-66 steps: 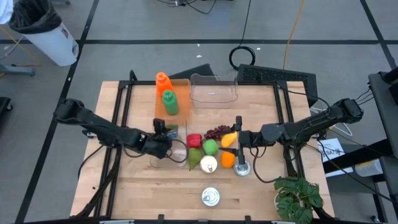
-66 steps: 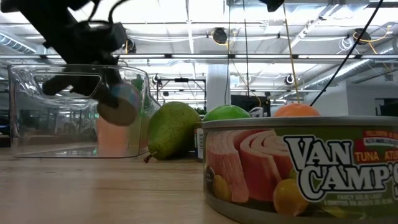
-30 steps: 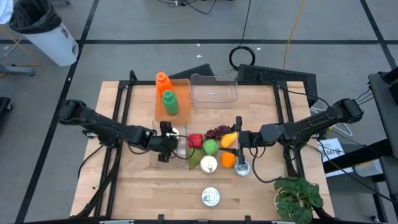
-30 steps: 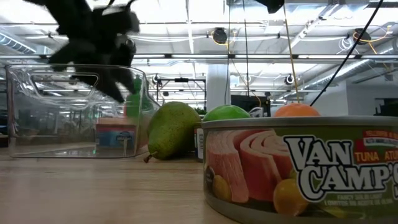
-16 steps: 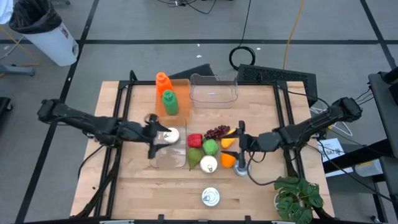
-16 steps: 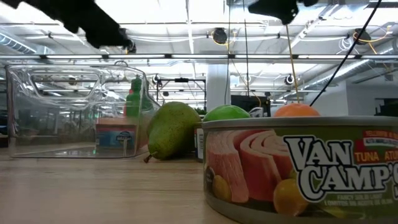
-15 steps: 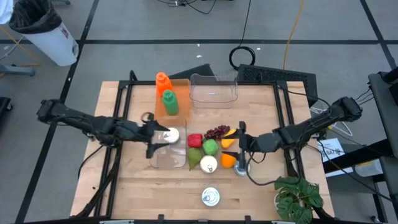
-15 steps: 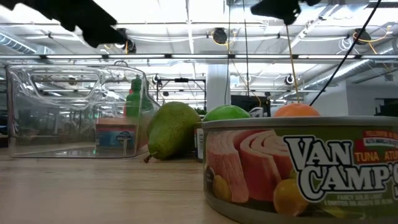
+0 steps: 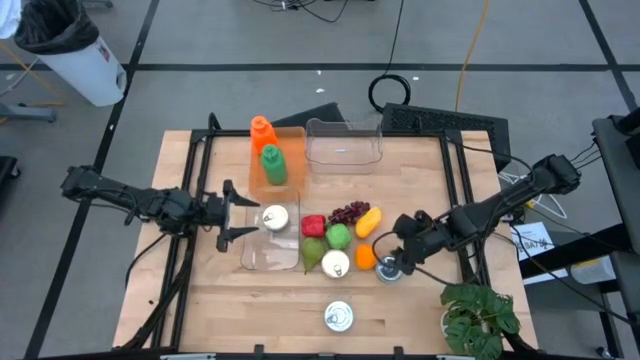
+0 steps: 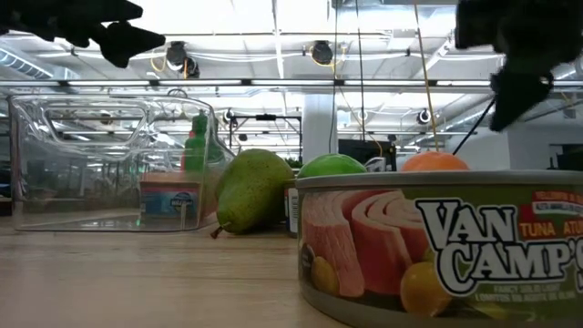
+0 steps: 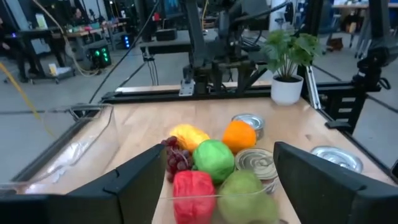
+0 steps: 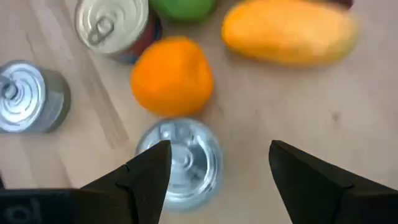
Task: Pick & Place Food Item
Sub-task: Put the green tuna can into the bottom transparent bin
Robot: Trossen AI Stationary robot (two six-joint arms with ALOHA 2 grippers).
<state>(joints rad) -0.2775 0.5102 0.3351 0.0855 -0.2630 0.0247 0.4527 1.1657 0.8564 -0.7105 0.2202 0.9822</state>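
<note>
A: Which step is this?

B: The right gripper [image 9: 391, 247], jaws spread and empty, hangs just over the silver can [image 12: 179, 162], beside the orange [image 12: 172, 76].

A: Next?

B: Descend and close, I'd judge (left gripper [image 9: 233, 213] waits open, empty).

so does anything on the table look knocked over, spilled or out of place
Nothing stands out. The small can sits upright in the clear bin, and the fruit and cans beside it are tidy and unspilled.
</note>
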